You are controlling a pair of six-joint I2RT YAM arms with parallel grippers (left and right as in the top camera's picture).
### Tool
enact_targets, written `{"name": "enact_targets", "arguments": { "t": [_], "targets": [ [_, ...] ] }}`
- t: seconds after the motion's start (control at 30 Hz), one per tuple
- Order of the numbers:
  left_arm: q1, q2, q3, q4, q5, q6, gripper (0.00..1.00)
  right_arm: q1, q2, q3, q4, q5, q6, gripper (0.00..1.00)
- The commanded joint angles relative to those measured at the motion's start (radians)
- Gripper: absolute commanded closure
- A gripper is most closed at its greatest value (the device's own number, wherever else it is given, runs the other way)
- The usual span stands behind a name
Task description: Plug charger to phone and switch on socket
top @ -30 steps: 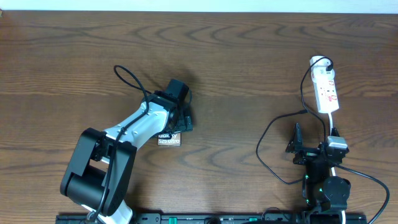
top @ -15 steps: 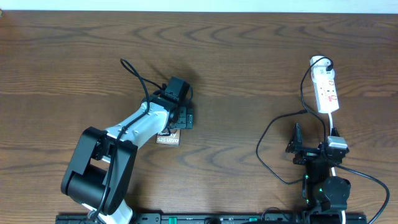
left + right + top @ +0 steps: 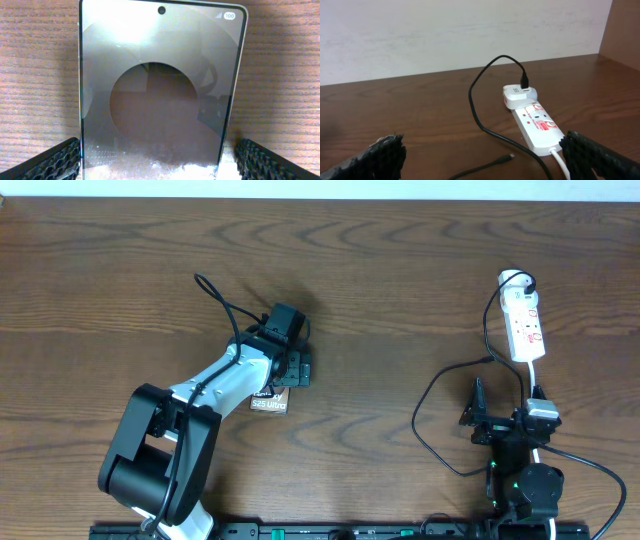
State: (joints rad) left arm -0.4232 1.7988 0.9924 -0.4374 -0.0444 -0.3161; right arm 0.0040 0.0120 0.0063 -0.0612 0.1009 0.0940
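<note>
Hovering a shade farther up the table (image 3: 400, 260) than a second ago with the left gripper (image 3: 292, 368), and holding steady over the last half second, leaving only the lettered end of the phone (image 3: 269, 404) showing below the arm. Straddling the phone's near end with both pads spread wide, one on either side of the slab, clamping nothing and not clearly touching either edge. Lying flat, screen up, long axis running straight away from the wrist, punch-hole end farthest off, so likely presenting the port end nearest the fingers. Keeping the right gripper (image 3: 485, 159) spread wide too, empty, facing the socket (image 3: 540, 125) on the right side. Pointing those fingers toward the charger (image 3: 509, 158) tip, loose on the table just ahead, its cable looping back to the white adapter (image 3: 519, 94) in the strip. Judging the gap as the crux: tip beside the right arm, phone under the left, well apart across the table, so probably calling on the right arm to fetch the tip.
</note>
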Motion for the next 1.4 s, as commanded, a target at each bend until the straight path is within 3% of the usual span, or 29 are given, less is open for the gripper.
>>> {"name": "enact_targets", "arguments": {
  "t": [0.0, 0.1, 0.2, 0.3, 0.4, 0.73, 1.07, 1.37],
  "targets": [
    [0.002, 0.044, -0.035, -0.005, -0.043, 0.016, 0.02, 0.010, -0.005, -0.001, -0.003, -0.003, -0.013, 0.01],
    [0.002, 0.044, -0.035, -0.005, -0.043, 0.016, 0.02, 0.010, -0.005, -0.001, -0.003, -0.003, -0.013, 0.01],
    [0.002, 0.044, -0.035, -0.005, -0.043, 0.016, 0.20, 0.010, -0.005, -0.001, -0.003, -0.003, -0.013, 0.01],
    [0.002, 0.044, -0.035, -0.009, -0.043, 0.016, 0.24, 0.010, -0.005, -0.001, -0.003, -0.003, -0.013, 0.01],
    [0.002, 0.044, -0.035, -0.017, -0.043, 0.016, 0.34, 0.010, -0.005, -0.001, -0.003, -0.003, -0.013, 0.01],
    [0.002, 0.017, 0.002, -0.068, -0.039, -0.010, 0.39, 0.010, -0.005, -0.001, -0.003, -0.003, -0.013, 0.01],
    [0.002, -0.137, 0.048, -0.113, 0.061, -0.056, 0.40, 0.010, -0.005, -0.001, -0.003, -0.003, -0.013, 0.01],
    [0.002, -0.212, 0.048, -0.161, 0.064, -0.088, 0.42, 0.010, -0.005, -0.001, -0.003, -0.003, -0.013, 0.01]
  ]
}}
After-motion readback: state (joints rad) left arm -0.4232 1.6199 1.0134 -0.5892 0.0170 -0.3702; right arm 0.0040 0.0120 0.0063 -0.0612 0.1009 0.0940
